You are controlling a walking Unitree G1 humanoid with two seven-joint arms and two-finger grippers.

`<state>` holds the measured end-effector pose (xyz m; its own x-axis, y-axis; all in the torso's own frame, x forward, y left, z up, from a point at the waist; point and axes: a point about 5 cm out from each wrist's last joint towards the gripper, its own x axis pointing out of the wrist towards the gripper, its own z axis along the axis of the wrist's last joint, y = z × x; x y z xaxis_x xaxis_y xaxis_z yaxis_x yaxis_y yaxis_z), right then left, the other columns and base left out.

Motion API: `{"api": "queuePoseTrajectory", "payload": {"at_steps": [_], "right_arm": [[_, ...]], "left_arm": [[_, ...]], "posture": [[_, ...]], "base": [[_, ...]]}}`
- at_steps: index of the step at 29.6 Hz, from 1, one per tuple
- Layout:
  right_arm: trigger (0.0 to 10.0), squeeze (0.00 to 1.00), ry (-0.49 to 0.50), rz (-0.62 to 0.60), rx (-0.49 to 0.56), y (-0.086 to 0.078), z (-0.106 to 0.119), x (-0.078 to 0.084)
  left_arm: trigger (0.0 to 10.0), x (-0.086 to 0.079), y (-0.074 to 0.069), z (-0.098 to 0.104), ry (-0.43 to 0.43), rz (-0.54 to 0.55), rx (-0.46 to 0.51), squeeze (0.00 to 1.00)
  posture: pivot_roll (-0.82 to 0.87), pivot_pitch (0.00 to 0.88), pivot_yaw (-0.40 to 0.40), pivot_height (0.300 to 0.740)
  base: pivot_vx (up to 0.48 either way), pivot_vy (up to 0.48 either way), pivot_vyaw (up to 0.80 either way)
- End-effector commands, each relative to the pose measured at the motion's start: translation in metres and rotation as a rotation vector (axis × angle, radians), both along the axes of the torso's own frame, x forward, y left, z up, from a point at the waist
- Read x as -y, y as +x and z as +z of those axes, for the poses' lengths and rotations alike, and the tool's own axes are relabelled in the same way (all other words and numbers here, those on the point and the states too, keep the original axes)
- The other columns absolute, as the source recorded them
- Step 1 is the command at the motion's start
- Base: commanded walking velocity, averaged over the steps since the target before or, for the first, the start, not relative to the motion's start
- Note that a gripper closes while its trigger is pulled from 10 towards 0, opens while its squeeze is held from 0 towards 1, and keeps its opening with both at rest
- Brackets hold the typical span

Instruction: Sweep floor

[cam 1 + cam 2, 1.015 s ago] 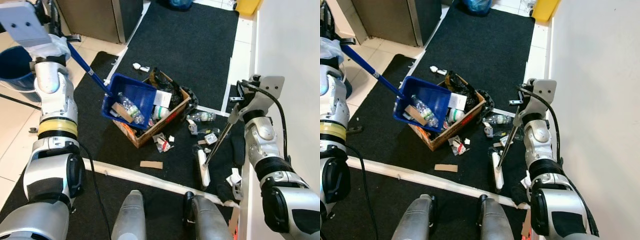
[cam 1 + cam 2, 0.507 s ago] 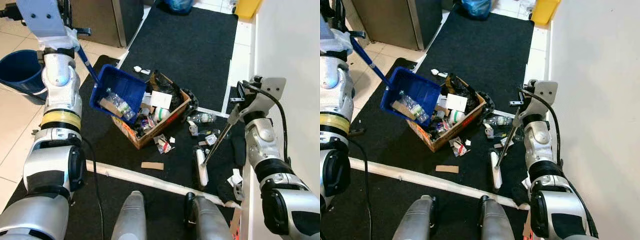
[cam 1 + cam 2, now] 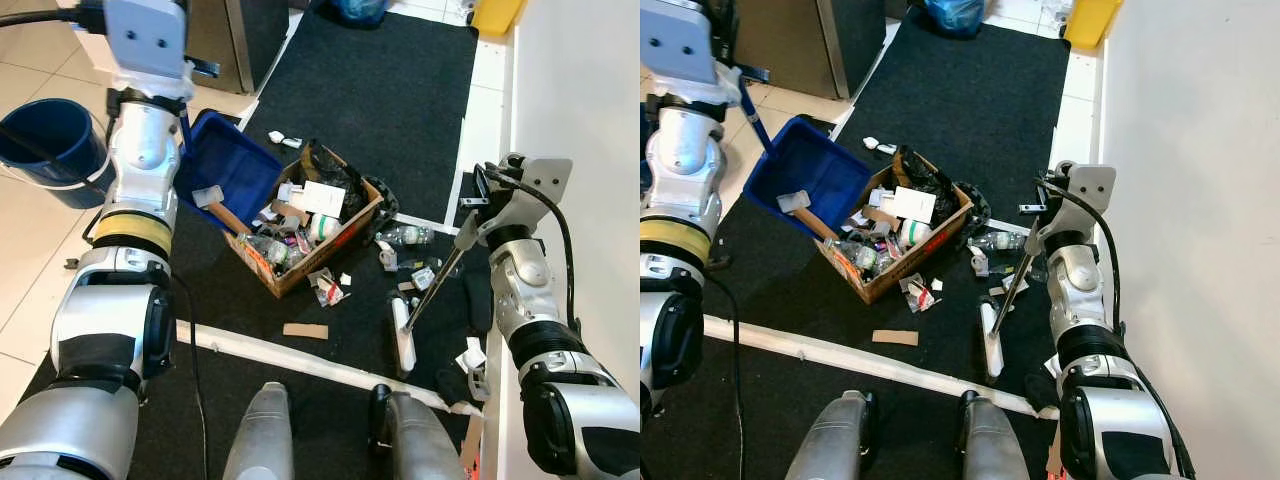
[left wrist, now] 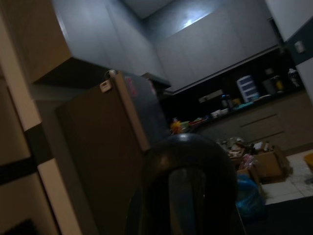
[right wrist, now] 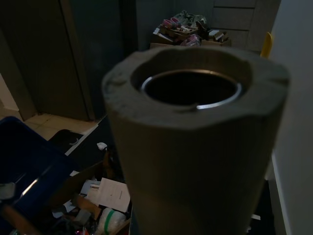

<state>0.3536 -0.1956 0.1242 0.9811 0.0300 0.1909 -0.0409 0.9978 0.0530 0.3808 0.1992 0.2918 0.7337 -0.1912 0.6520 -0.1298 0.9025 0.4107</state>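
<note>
A blue dustpan (image 3: 228,168) hangs tilted at the left rim of an open cardboard box (image 3: 300,228) full of litter. A paper scrap and a cardboard strip still lie in the pan. My left gripper (image 3: 168,78) is raised above it, shut on the dustpan's blue handle (image 3: 752,115); the handle's dark end (image 4: 188,183) looms in the left wrist view. At the right, my right gripper (image 3: 478,202) is shut on the broom handle (image 3: 440,280), whose tube end (image 5: 195,112) faces the right wrist camera. The broom head (image 3: 403,336) rests on the black mat.
Loose litter lies on the black mat (image 3: 370,90): a plastic bottle (image 3: 405,235), wrappers (image 3: 325,288), a cardboard piece (image 3: 303,330). A white strip (image 3: 300,361) crosses the floor before my legs (image 3: 262,440). A blue bucket (image 3: 50,140) stands left; a white wall (image 3: 590,90) runs close on the right.
My left arm has swung the dustpan back to the left and tipped it; the bottle and most scraps have dropped from it into the box. The right arm and broom have not moved.
</note>
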Motion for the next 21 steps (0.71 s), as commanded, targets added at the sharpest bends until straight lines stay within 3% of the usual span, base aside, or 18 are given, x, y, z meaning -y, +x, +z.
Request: {"api": "queuePoseTrajectory", "payload": {"at_steps": [1,5,11,14,16,17,19,20,21], "right_arm": [[10.0,0.00,0.013,-0.024,0.039,-0.002,0.004,0.004],[10.0,0.00,0.020,-0.026,0.037,-0.003,0.002,0.004],[10.0,0.00,0.025,-0.026,0.035,-0.004,0.001,0.002],[10.0,0.00,0.028,-0.022,0.033,-0.003,0.001,0.000],[10.0,0.00,0.031,-0.017,0.031,-0.003,0.001,-0.002],[10.0,0.00,0.036,-0.011,0.029,-0.002,0.001,-0.002],[10.0,0.00,0.038,-0.009,0.027,-0.002,0.001,-0.003],[10.0,0.00,0.052,-0.001,0.022,-0.002,0.000,-0.003],[10.0,0.00,0.052,-0.001,0.022,-0.002,0.000,-0.003]], "left_arm": [[10.0,0.015,-0.004,0.020,0.061,-0.048,0.106,0.00],[10.0,0.023,-0.007,0.022,0.152,-0.061,0.143,0.00],[10.0,0.027,-0.008,0.026,0.149,-0.092,0.165,0.00],[10.0,0.024,-0.008,0.028,0.087,-0.098,0.162,0.00],[10.0,0.017,-0.007,0.028,0.060,-0.072,0.159,0.00],[10.0,0.001,-0.007,0.029,-0.004,-0.022,0.153,0.00],[10.0,-0.006,-0.007,0.030,-0.036,-0.002,0.151,0.00],[10.0,-0.029,-0.009,0.030,-0.125,0.070,0.142,0.00],[10.0,-0.029,-0.009,0.030,-0.125,0.070,0.142,0.00]], "posture": [[0.05,0.087,-0.001,0.740],[0.05,0.088,0.003,0.740],[0.06,0.089,0.005,0.740],[0.06,0.088,0.004,0.740],[0.06,0.085,0.002,0.740],[0.06,0.082,0.000,0.740],[0.06,0.082,0.000,0.740],[0.07,0.077,-0.003,0.740],[0.07,0.077,-0.003,0.740]], "base": [[0.000,0.000,0.00],[0.000,0.000,0.00],[0.000,0.000,0.00],[0.000,0.000,0.00],[0.000,0.000,0.00],[0.000,0.000,0.00],[0.000,0.000,0.00],[0.000,0.000,0.00],[0.000,0.000,0.00]]}}
